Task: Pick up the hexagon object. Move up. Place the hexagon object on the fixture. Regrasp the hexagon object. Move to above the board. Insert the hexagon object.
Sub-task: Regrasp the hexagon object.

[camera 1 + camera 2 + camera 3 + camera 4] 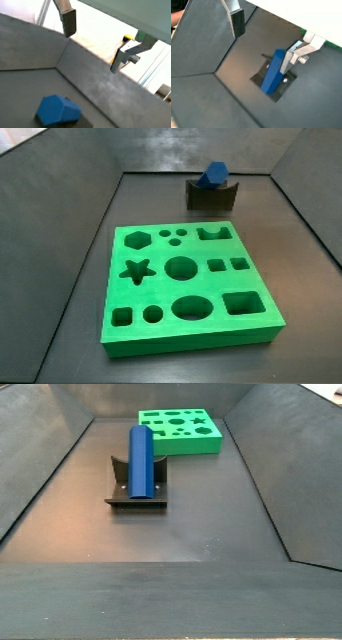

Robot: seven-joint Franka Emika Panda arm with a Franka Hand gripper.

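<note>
The hexagon object [142, 460] is plain matte blue, no markings, and looks a shade darker along its shadowed side in a wrist view [272, 73]. The fixture [214, 194] is dark olive-brown. The board [187, 278] is bright green all over, its holes darker green. The hand [268, 36] has silver fingers with dark pads. Floor [174, 534] is dull dark grey.

Gripper [268, 41]: visible in both wrist views only; neither side view shows arm or gripper | jaws: spread wide apart, nothing between them | fingers: flat silver plates, one dark pad [69, 24] facing inward, opposite finger [127, 54] with bolted silver bracket | pose: raised clear of the bin floor, touching nothing
</note>
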